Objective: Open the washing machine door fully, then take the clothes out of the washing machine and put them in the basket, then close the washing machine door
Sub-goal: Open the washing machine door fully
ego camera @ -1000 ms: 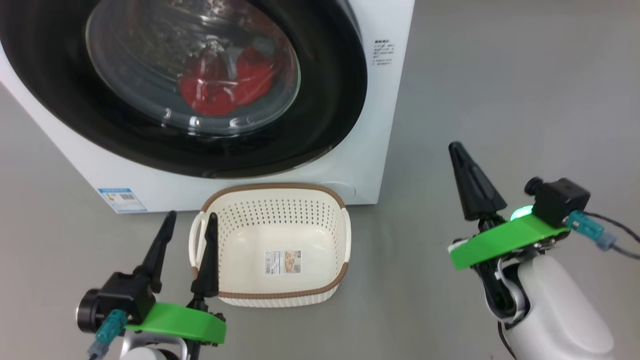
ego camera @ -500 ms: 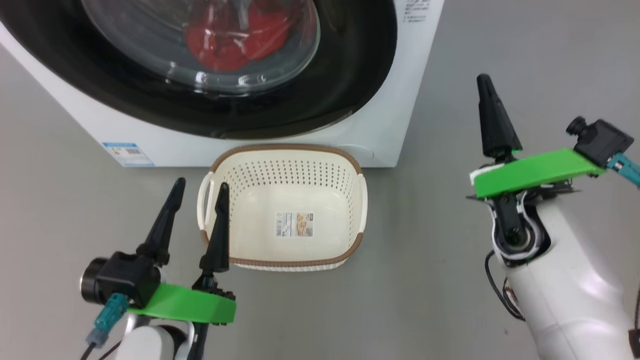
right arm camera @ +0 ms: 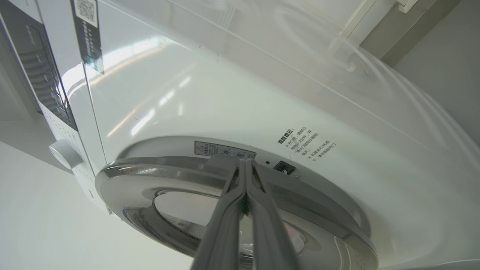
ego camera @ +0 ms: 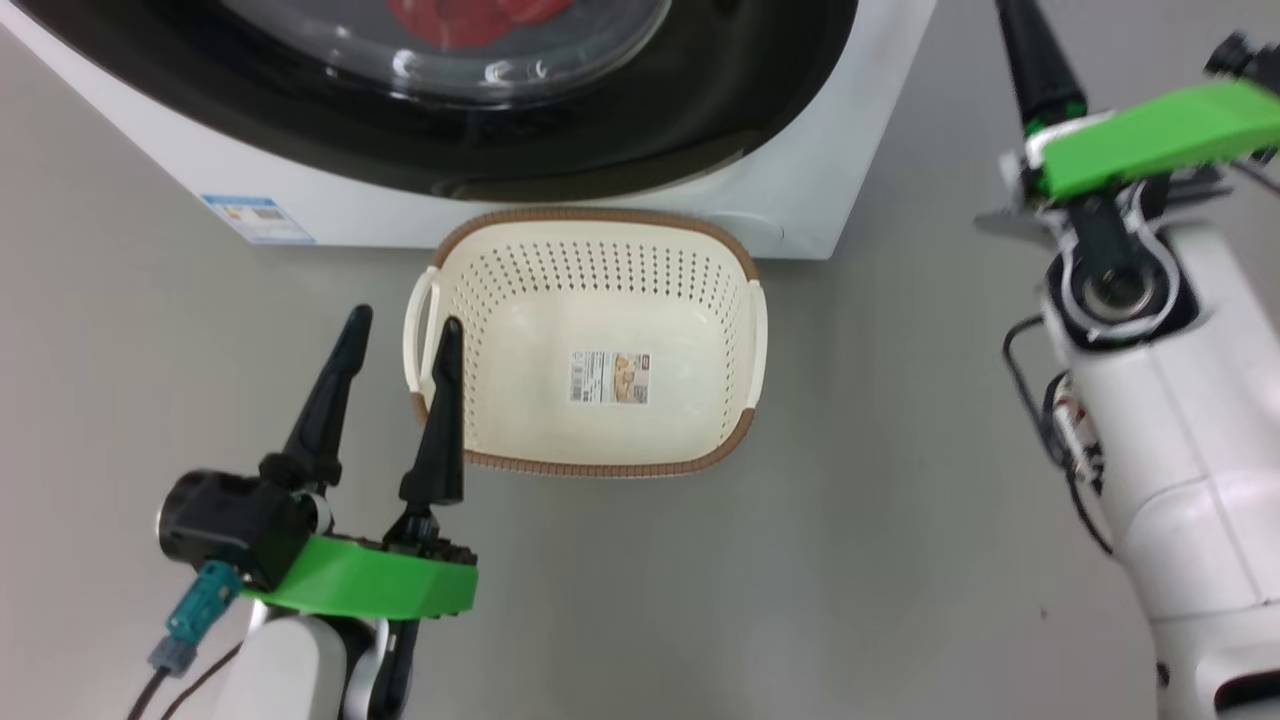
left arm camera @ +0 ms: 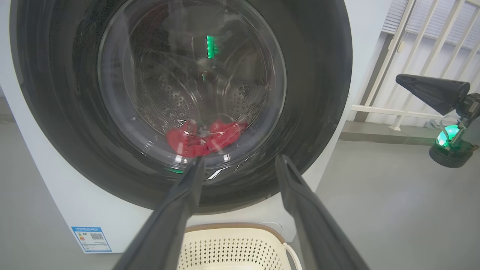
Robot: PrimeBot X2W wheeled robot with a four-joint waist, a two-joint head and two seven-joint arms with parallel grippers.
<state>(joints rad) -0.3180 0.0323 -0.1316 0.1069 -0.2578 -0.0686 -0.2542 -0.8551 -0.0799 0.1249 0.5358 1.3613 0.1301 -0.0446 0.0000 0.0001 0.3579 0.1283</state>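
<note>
Grey floor lies under my arms. My left gripper is held level, spread wide and empty, above the basket's height. My right gripper, pressed together and empty, points from an upstretched arm at the closed washing machine door, with the clothes behind the glass.

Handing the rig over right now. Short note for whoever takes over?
Left gripper: open, empty, raised in front of the washing machine door.
Right gripper: shut, empty, raised at the washing machine door edge.
Red clothes lie in the drum behind the glass; basket empty, on the floor before the washing machine.
Done: nothing visible; door not swung open.
To do: open door fully, move clothes to basket, close door.
</note>
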